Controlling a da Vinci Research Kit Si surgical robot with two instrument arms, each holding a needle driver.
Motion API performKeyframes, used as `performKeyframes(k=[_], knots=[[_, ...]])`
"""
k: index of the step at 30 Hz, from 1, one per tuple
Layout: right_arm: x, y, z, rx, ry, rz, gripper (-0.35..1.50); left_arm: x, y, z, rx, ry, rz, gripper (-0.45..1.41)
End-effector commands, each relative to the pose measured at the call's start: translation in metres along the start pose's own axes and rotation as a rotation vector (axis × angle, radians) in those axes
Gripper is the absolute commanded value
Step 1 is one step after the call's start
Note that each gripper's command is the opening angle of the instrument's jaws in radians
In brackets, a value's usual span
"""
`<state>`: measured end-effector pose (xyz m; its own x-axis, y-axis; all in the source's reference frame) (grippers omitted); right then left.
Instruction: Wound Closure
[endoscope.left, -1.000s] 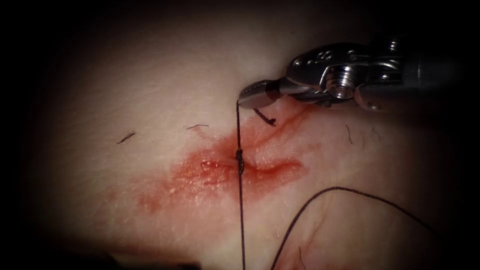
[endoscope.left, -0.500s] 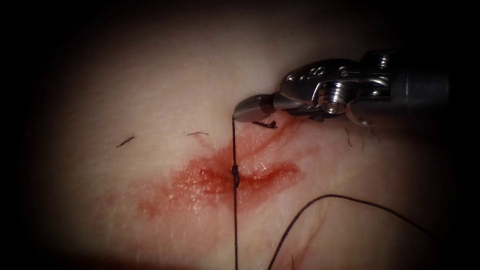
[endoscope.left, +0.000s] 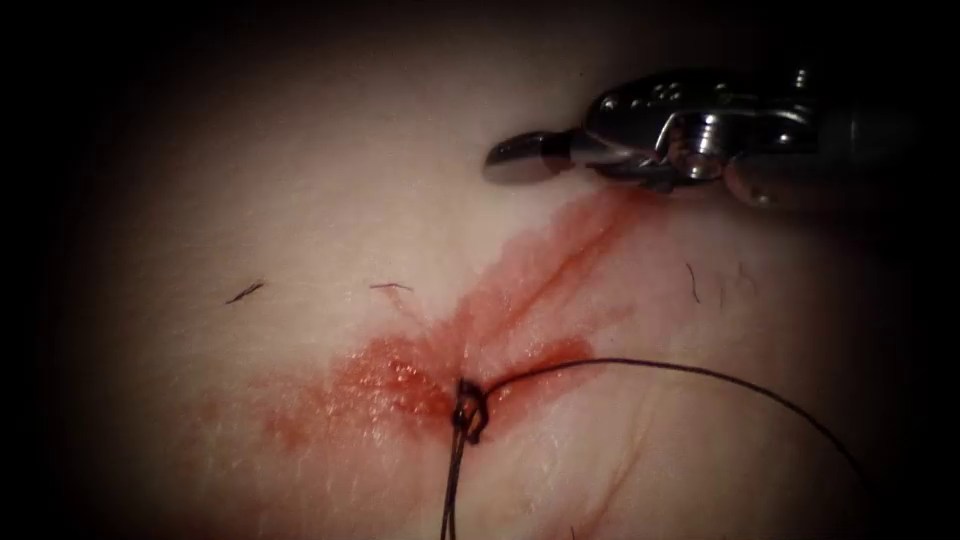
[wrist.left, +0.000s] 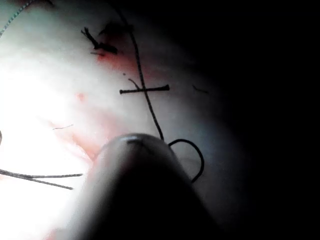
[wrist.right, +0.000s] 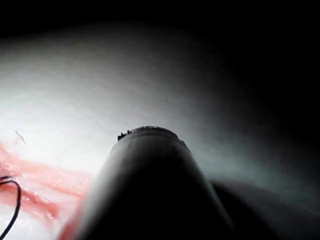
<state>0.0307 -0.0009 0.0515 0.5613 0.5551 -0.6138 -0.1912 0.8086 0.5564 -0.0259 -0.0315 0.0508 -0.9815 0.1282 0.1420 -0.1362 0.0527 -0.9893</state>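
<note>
- One end effector (endoscope.left: 515, 158), the right arm's, hovers at the far right of the tissue (endoscope.left: 300, 200) in the endoscope view, its jaws together and holding nothing.
- Earlier it held the thread taut above the knot; now that strand is out of its jaws and the tool sits higher, apart from the tissue.
- Its jaw tips point left, over pale tissue just beyond the far end of the red fluid (endoscope.left: 520, 290).
- The knot (endoscope.left: 470, 410) sits on the cut, at the near middle of the red patch, lower in the view than a second ago.
- From the knot three strands of thread (endoscope.left: 700, 372) run: a pair dropping to the near edge, and one long arc sweeping right and then near, lying slack on the tissue.
- Short cut ends of thread (endoscope.left: 245, 292) lie on the tissue left of the cut, with another (endoscope.left: 391, 287) nearer the red patch.
- The left arm's tool shaft (wrist.left: 135, 190) shows in its wrist view; I cannot tell how its jaws stand.
- I cannot make out the needle.
</note>
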Motion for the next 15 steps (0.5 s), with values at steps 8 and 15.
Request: performKeyframes(k=[8, 15], knots=[[0.0018, 0.0008, -0.0001, -0.014, 0.004, -0.017, -0.35, 0.0005, -0.0004, 0.0004, 0.004, -0.004, -0.002, -0.45], [0.0010, -0.0010, -0.0005, 0.037, -0.001, -0.030, -0.35, 0.0007, -0.0005, -0.0022, 0.003, 0.097, 0.014, -0.45]])
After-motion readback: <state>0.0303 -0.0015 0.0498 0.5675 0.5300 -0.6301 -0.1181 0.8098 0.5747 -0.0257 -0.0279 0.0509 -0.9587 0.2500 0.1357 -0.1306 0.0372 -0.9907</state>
